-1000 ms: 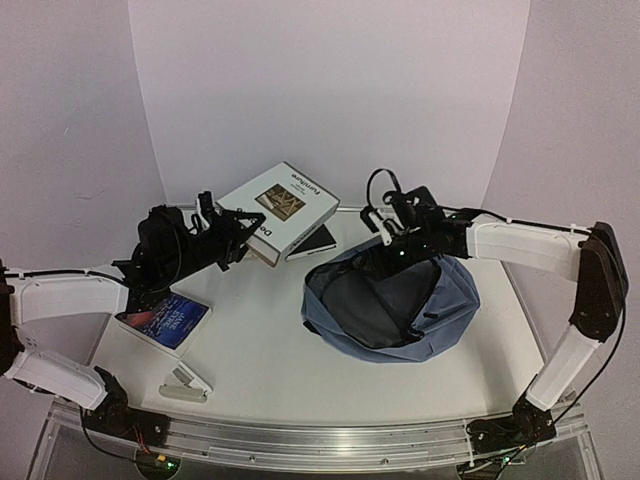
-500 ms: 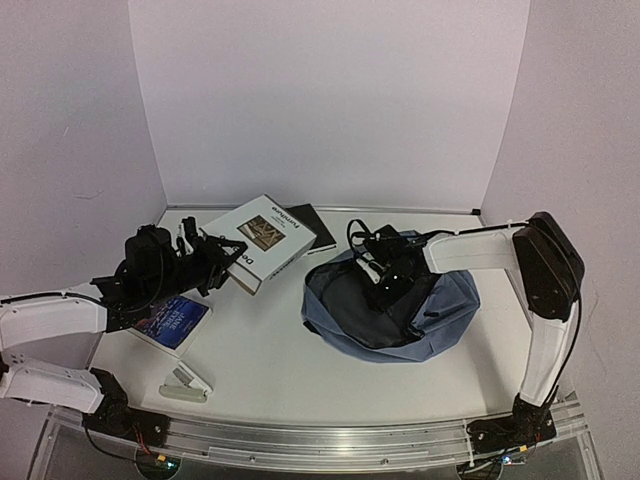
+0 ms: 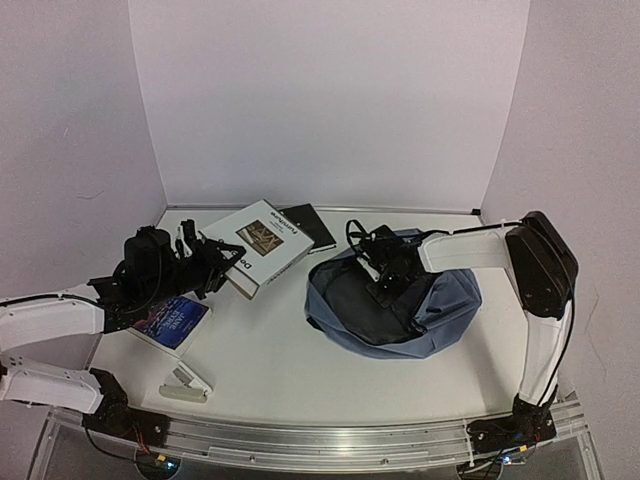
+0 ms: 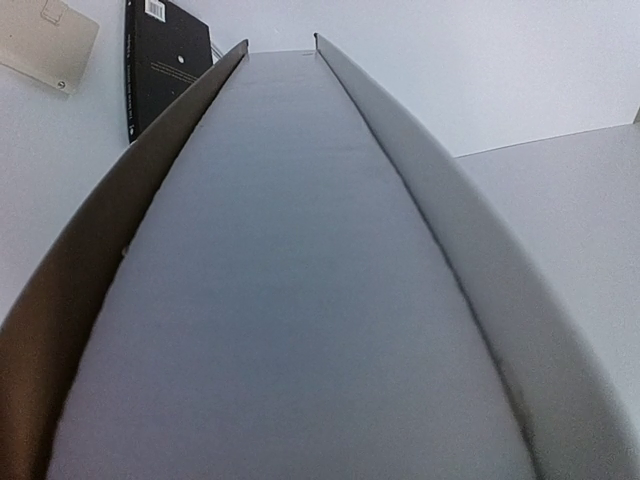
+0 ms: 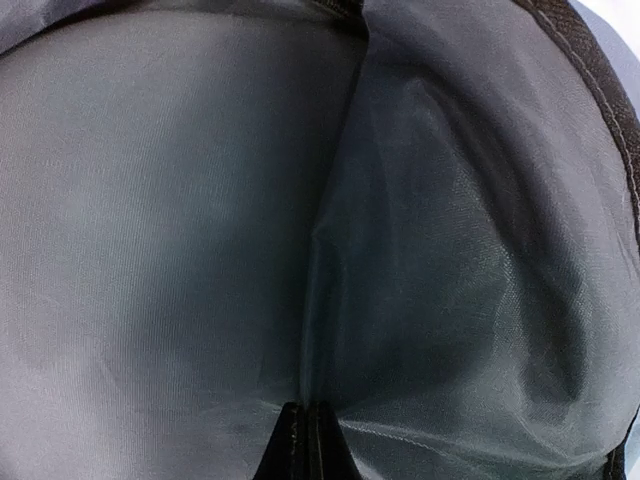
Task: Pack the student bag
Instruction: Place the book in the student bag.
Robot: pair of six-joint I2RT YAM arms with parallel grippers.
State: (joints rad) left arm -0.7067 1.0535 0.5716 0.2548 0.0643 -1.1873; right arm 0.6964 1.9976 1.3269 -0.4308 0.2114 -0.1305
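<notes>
The student bag (image 3: 445,300), blue-grey and soft, lies open at the table's right middle, its dark lining (image 5: 180,250) showing. My right gripper (image 3: 386,284) reaches down into the opening. Its fingertips (image 5: 306,445) are pressed together, shut on a fold of that lining. My left gripper (image 3: 207,266) is shut on the lower end of a large white book (image 3: 262,240), holding it tilted above the table, left of the bag. In the left wrist view the book's page edge (image 4: 290,300) fills the frame and hides the jaws.
A thin black book (image 3: 312,226) lies at the back, behind the white one, also visible as the black book (image 4: 165,60). A blue-covered book (image 3: 168,322) lies at the left. A small white stapler-like object (image 3: 185,385) sits near the front left edge.
The right gripper moved down into the bag and closed on the lining. The left arm drew back and lowered, bringing the white book down and leftward.
</notes>
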